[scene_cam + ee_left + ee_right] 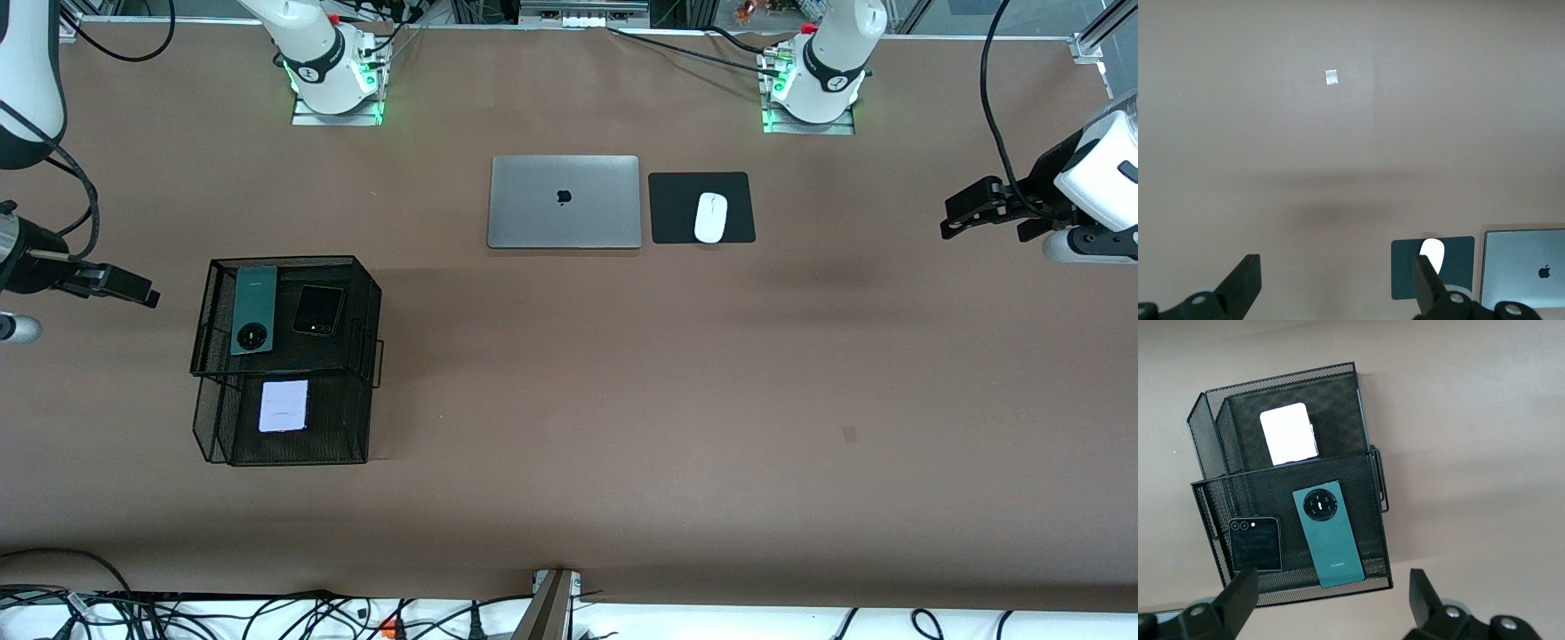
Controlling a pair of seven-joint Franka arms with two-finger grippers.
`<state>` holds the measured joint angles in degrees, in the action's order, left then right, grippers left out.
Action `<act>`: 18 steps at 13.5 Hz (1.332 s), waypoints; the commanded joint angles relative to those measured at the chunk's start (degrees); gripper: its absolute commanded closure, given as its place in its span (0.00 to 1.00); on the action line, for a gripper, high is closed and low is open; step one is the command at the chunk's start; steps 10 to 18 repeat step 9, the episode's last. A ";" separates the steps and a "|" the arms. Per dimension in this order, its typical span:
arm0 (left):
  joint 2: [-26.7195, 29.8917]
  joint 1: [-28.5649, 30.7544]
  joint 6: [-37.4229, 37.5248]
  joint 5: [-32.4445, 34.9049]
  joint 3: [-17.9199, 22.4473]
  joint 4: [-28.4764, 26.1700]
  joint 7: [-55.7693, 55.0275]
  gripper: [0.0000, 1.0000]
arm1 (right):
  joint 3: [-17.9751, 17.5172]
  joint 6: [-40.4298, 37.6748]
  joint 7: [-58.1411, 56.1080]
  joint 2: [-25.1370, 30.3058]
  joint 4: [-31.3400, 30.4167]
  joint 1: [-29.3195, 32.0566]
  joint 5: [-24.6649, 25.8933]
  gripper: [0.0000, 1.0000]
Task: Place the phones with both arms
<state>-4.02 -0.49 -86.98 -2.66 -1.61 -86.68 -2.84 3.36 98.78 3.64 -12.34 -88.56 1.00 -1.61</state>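
Hovering w/ fingers spread wide & nothing between them, the right end effector (pixel 133 292) hangs over bare counter (pixel 622 400) at the right arm's end, just beside the black wire-mesh rack (pixel 284 356). Right wrist view shows both its fingertips (pixel 1241 587) apart, w/ the rack in view past them. The left end effector (pixel 956 218) is likewise open & empty, up over the counter at the left arm's end, well apart from the rack; its arm waits there. Left wrist view: fingers (pixel 1245 277) spread, plain counter below w/ a small pale tape mark (pixel 1331 77).

Rack has 2 tiers. Upper tier carries the long dark green phone (pixel 252 309), camera ring toward the front camera, & the small black phone (pixel 318 310) beside it, toward the counter's middle; the 2 lie apart, not touching. Lower tier, nearer the front camera, holds the pale lilac phone (pixel 284 405), lying flat.

Toward the counter's middle, farther from the front camera than the rack: closed silver laptop (pixel 564 202), & beside it a black mouse pad (pixel 676 213) w/ a white mouse (pixel 710 217) on it.
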 commanded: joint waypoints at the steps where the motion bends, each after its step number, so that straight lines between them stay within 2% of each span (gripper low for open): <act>1: 0.59 0.23 0.68 0.81 -0.06 0.20 1.08 0.00 | -4.57 -0.25 0.84 1.88 -1.62 0.85 4.66 0.00; 18: 0.77 0.40 0.68 0.81 -0.06 0.20 1.52 0.00 | -5.29 -0.61 1.37 1.09 -0.65 -0.03 4.33 0.00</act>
